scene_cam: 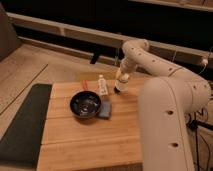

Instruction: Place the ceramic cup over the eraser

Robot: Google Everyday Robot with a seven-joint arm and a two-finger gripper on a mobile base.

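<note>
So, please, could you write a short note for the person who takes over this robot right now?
Gripper: shut on the ceramic cup, at the far side of the wooden table, right of the white bottle.
Eraser: upright, directly under the cup.
Done: cup lifted and held above the eraser.
Left: lower the cup over the eraser, release, retreat.

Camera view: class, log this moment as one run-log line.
gripper: shut on ceramic cup, right of white bottle | eraser: directly under cup, not yet covered | dark bowl: front-left, apart
</note>
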